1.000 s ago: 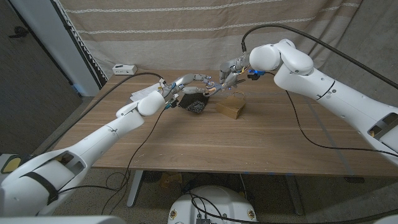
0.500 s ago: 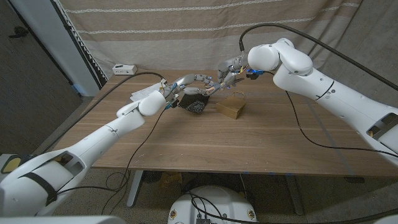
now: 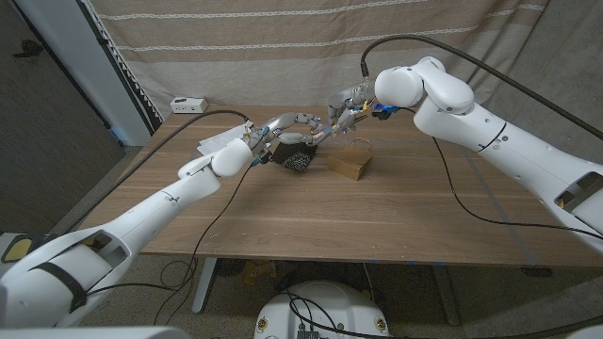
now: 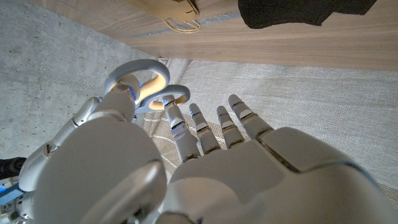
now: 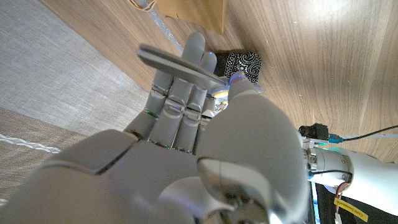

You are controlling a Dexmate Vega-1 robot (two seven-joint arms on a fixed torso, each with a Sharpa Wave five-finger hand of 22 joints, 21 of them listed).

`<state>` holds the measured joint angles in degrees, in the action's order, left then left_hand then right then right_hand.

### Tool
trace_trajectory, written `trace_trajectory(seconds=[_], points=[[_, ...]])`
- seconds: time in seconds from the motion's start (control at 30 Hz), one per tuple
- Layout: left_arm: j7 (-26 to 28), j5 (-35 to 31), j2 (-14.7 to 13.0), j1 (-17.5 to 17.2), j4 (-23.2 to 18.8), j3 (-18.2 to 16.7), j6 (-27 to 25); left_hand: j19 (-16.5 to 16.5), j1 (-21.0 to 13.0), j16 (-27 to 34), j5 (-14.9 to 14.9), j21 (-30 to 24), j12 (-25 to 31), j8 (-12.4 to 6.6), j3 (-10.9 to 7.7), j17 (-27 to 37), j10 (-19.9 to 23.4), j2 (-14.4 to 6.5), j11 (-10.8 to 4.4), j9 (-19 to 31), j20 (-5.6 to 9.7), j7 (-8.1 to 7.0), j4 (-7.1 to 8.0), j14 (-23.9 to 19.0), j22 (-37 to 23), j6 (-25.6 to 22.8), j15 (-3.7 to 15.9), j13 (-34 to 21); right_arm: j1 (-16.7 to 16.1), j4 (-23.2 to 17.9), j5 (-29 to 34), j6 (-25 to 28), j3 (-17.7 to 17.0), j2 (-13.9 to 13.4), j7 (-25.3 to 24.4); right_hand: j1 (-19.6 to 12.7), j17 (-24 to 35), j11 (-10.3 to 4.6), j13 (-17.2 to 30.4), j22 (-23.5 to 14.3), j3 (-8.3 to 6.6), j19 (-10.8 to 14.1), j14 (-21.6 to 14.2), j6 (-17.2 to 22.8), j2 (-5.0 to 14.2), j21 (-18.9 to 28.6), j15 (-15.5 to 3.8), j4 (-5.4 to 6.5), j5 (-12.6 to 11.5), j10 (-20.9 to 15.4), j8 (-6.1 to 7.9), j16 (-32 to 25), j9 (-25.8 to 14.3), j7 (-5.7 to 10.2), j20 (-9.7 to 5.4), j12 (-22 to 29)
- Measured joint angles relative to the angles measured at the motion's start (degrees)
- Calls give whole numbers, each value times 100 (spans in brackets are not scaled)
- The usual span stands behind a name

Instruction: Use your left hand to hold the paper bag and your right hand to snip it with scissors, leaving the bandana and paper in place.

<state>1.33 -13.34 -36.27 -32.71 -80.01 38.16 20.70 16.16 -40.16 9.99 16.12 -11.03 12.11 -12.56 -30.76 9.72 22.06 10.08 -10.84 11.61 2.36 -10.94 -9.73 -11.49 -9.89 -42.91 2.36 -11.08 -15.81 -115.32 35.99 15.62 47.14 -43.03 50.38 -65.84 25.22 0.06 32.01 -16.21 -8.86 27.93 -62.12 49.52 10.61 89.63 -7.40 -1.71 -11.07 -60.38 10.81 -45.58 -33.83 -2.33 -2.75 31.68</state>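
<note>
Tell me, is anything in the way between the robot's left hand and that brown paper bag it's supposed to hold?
Nothing on the table blocks it. The left hand hovers above the dark bandana, with the paper bag beside it on bare wood. But the right hand, holding the scissors, is close against the left, above the bag's side.

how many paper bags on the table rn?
1. The brown paper bag lies on the wooden table, right of the black bandana and below the right hand. Both raised hands could be hiding something smaller behind them.
</note>
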Motion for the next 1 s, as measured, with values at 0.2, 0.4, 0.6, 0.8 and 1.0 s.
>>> trace_trajectory(seconds=[0.2, 0.4, 0.6, 0.8, 1.0], points=[[14, -87, -4, 28, -5, 50, -36, 0, -104, 0, 0, 0, 0, -13, 70, 0, -21, -1, 21, 0, 0, 9, -23, 0, 0, -10, 0, 0, -17, -2, 7, -48, -25, 22, -41, 0, 0, -10, 15, 0, -10, 0, -1, 0, 0, 0, 1, 10, -1, -11, -8, 0, 0, 0, 0, 0], [27, -244, -19, 47, -45, 91, -117, 0, -169, 0, 0, 0, 0, 14, 93, 0, -20, -6, 20, 0, 0, -1, 1, 0, 0, -23, 0, 0, -45, -23, 10, -64, -54, 39, -75, 0, 0, -10, 15, -1, -117, 0, -1, 0, 0, 0, 1, 117, 3, -11, -19, 0, -1, 0, 0, 0], [183, -350, 25, 52, -46, 113, -125, 228, -538, 111, -1, -22, 342, -119, 42, 48, 1068, -312, -93, -17, 0, 38, 88, -562, -13, -603, -3, -10, -81, -64, 13, -67, -87, 47, -94, 0, 0, -10, 10, -1, -138, 0, -1, 0, 0, 0, 1, 138, 6, -11, -16, 0, -1, 0, 0, 0], [624, -550, 160, 0, 38, 122, -116, 410, -748, 150, -37, -44, 428, -336, -118, 85, 2356, -355, 43, -63, 0, -127, 82, -1406, -15, -1515, 20, -105, -98, -81, -2, -44, -111, 49, -106, -21, 1, -19, 10, -1, -204, 0, -1, -22, -20, 0, 1, 140, 22, -20, -16, 0, -5, 19, 0, -1], [1051, -670, 337, -24, 231, 145, -31, 528, -816, 150, -59, -44, 492, -679, -252, 110, 2816, -287, 238, 25, 4, -140, -53, -2005, -39, -2003, 50, -416, -101, -81, -14, -5, -121, 49, -104, -21, 1, -20, -14, -1, -356, 0, -1, -34, -20, 0, 1, 56, 0, -21, -16, 0, -5, 28, 0, -39]])
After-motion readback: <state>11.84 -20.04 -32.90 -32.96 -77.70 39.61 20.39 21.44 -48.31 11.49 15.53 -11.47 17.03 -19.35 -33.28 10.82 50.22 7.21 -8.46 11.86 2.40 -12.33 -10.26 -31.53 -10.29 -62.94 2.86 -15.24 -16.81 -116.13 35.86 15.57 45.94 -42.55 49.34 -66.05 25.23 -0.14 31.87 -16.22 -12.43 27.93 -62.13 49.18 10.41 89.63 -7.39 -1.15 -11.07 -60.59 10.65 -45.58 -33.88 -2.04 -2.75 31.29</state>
